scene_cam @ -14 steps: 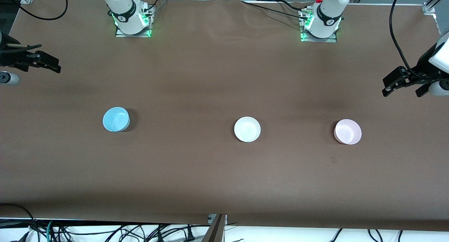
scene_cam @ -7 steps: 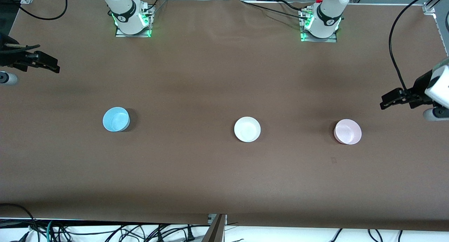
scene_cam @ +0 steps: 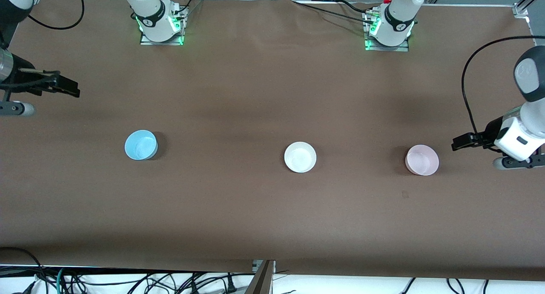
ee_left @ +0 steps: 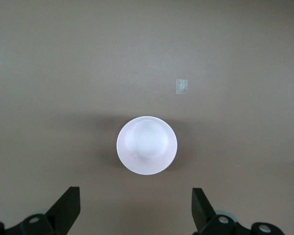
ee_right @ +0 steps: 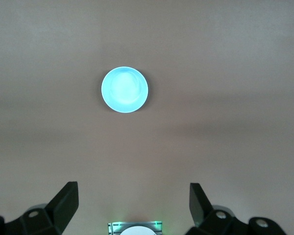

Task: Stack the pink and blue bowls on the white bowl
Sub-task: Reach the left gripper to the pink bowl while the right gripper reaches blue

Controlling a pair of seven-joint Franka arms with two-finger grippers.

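Since a second ago, the left gripper (scene_cam: pixel 457 141) has come lower beside the pink bowl (scene_cam: pixel 422 159), fingers (ee_left: pixel 68 208) spread. Right gripper (scene_cam: pixel 70 87) shifted slightly, fingers (ee_right: pixel 66 200) spread, partly cut off. Blue bowl (scene_cam: pixel 141 145), white bowl (scene_cam: pixel 300 157) unmoved on the table (scene_cam: pixel 255 93).

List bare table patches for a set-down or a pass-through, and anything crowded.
Bare brown table: between blue bowl and white bowl; between white bowl and pink bowl; the whole strip nearer the camera. Tightest by the pink bowl, where the open left claw hangs. Right claw, open, at its table end.
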